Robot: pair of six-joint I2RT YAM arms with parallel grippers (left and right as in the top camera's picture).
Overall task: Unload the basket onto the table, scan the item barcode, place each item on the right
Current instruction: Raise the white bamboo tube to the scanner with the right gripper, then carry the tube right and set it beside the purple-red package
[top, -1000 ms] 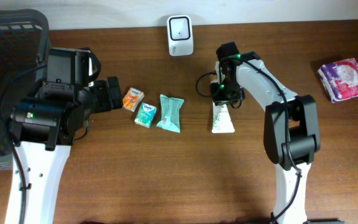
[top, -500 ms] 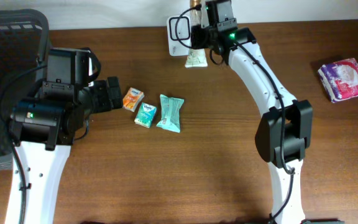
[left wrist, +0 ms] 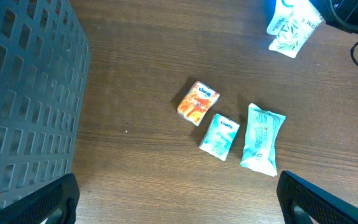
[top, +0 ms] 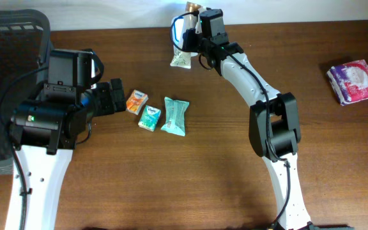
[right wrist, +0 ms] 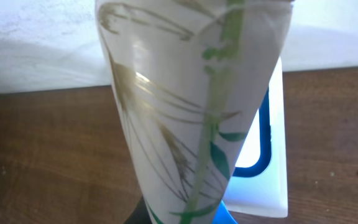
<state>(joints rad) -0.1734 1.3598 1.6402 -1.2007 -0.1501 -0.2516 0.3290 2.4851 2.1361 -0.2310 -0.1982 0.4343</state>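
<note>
overhead and wrist views, barcode scan. the right pincer [top: 195, 30] is clamped on a white leaf-print pouch [top: 181, 56], held off the tabletop [top: 190, 172] at its far edge. in the right wrist view the pouch [right wrist: 185, 112] fills the frame just ahead of the pincer, and directly behind it stands the white scanner [right wrist: 273, 168], its blue-rimmed window [right wrist: 253, 163] partly covered by the pouch. the left pincer [top: 116, 96] has its jaws set wide apart with nothing between them. ahead of it, apart from its fingertips, three packets lie flat on the tabletop: an orange packet [left wrist: 198, 102] nearest, a small teal packet [left wrist: 220, 136] next, and a longer mint pouch [left wrist: 263, 139] farthest. a dark mesh basket [left wrist: 23, 93] stands to the left pincer's left. well off to the right pincer's right lies a purple pack [top: 354, 82].
</note>
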